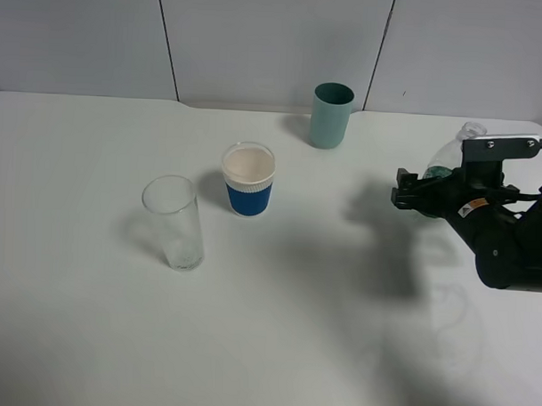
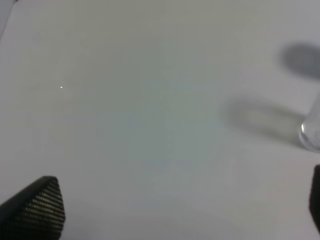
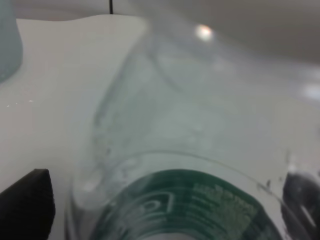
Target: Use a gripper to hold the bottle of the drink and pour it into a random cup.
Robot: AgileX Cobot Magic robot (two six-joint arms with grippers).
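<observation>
Bottle (image 3: 165, 150): clear plastic, green label band, stands between the right gripper (image 1: 424, 192) fingers, far right of the table (image 1: 88, 339), neck up. Right fingers spread on either side of it; contact cannot be told. Teal cup (image 1: 331, 115) at back, upright. Paper cup (image 1: 249, 179) and clear glass (image 1: 174, 223) stand mid-table. Left gripper (image 2: 175, 210): fingertips wide apart, over bare table.
</observation>
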